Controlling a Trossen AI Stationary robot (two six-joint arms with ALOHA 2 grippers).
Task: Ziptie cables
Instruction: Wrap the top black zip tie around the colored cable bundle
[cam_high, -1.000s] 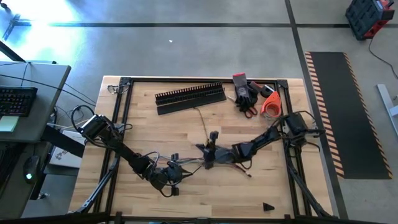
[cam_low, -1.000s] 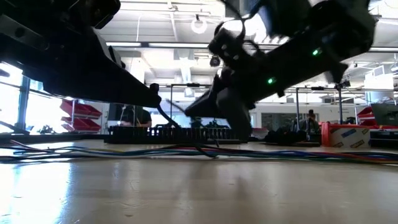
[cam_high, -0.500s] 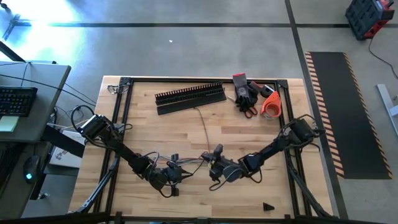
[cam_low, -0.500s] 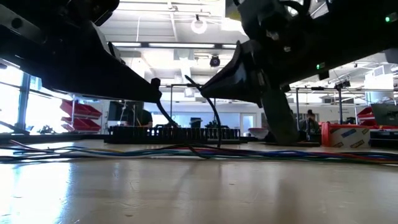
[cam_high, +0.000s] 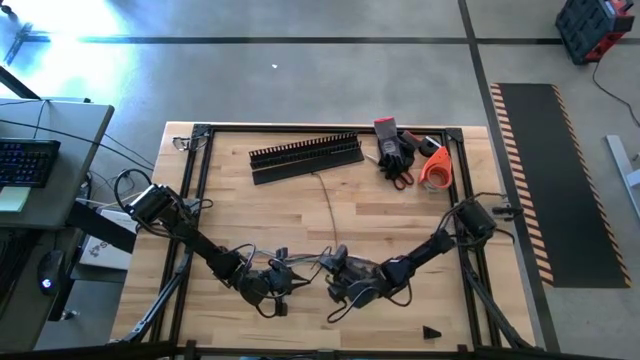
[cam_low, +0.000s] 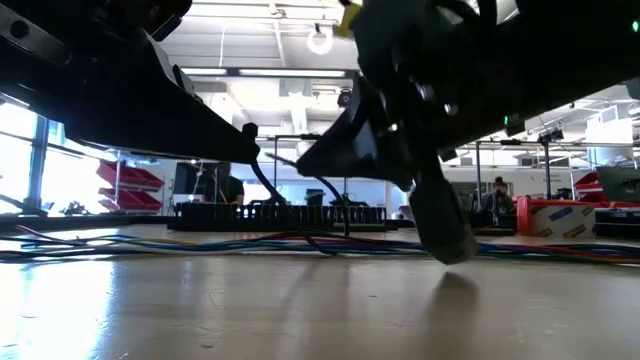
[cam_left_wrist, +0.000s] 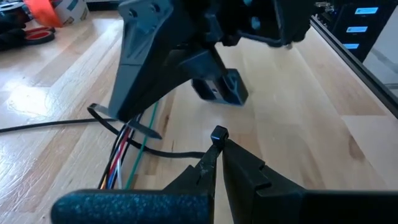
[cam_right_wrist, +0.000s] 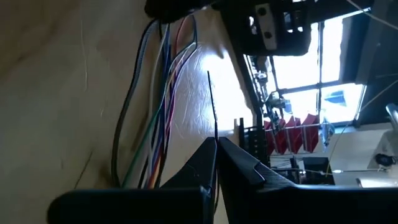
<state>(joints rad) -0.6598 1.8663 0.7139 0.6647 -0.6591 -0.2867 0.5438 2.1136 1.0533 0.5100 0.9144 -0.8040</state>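
Pinching shut, both grippers are meeting low over the table's (cam_high: 400, 215) near middle. Left gripper (cam_high: 290, 281) and right gripper (cam_high: 335, 277) are facing each other, jaws closed, with the cables (cam_left_wrist: 127, 149) lying just between them, a zip tie (cam_left_wrist: 118, 124) looped around.

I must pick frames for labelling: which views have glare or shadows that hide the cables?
Right wrist view: window backlight leaves a bright patch on the table, yet the cables stay readable. Low view: arms are dark silhouettes; the cables show only as a thin line. High view: even light; the cables look tiny.
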